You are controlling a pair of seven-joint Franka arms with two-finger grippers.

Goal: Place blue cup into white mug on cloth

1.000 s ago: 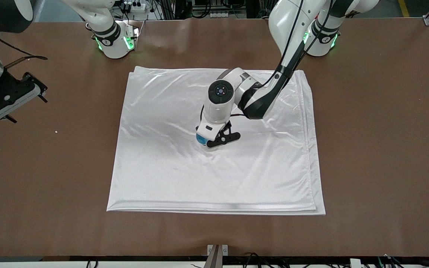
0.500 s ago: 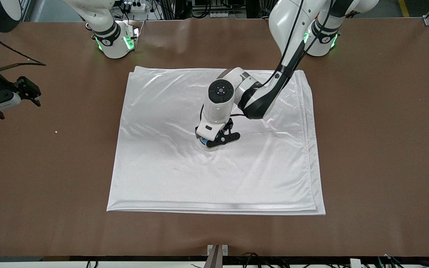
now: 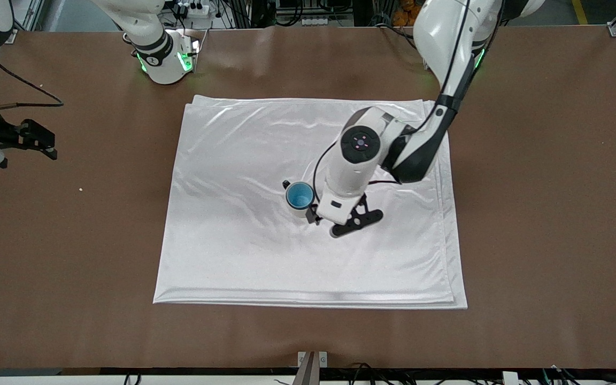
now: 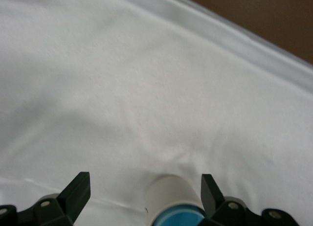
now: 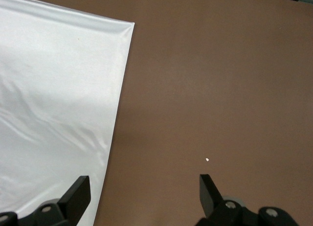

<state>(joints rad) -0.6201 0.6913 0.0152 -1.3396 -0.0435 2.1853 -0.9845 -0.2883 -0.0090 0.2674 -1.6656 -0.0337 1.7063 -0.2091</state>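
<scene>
left gripper (image 3: 340, 224) now spread, off blue cup (image 3: 300, 195) in white mug (image 4: 173, 192); right gripper (image 5: 142, 196) spread

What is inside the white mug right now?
The blue cup sits nested in the white mug, which stands on the cloth. Its blue inside looks empty. The mug's own bottom is covered by the cup. The left hand is open, clear of both.

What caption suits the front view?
Blue cup nested in white mug on cloth; open left gripper beside it.
</scene>
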